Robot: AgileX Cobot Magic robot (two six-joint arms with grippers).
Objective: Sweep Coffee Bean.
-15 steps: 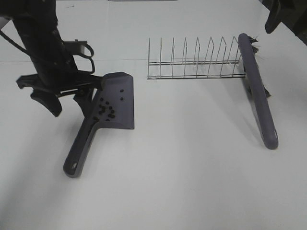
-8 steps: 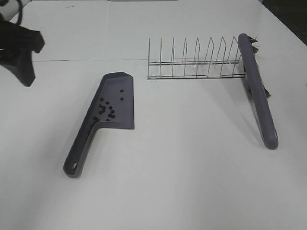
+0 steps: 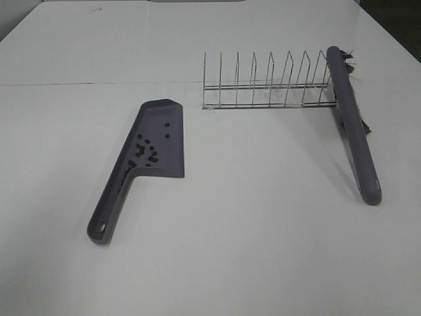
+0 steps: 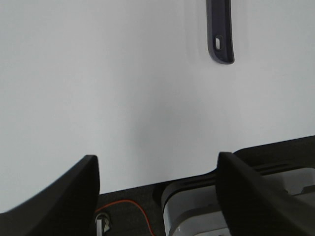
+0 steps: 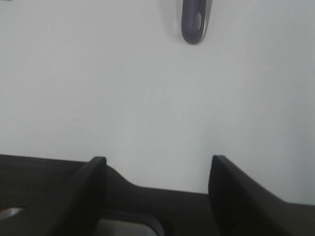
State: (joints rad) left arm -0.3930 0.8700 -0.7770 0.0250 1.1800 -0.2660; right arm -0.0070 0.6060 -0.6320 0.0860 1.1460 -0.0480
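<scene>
Coffee beans (image 3: pixel 145 151) lie in the grey-purple dustpan (image 3: pixel 160 141), left of centre on the white counter (image 3: pixel 250 230). No writing is readable. Left fingers (image 4: pixel 59 196) and right fingers (image 5: pixel 81 191) are spread, holding nothing.

Flat, bright overhead light washes the white desk (image 3: pixel 263 250) nearly featureless, with a mild grey falloff toward its near left corner. The wire rack (image 3: pixel 266 82) and brush (image 3: pixel 355 125) throw only faint, soft-edged shadows. Both wrist views look hazy and low in contrast (dark fingers (image 4: pixel 59 196) loom blurred in the foreground), the desk there a pale grey.
</scene>
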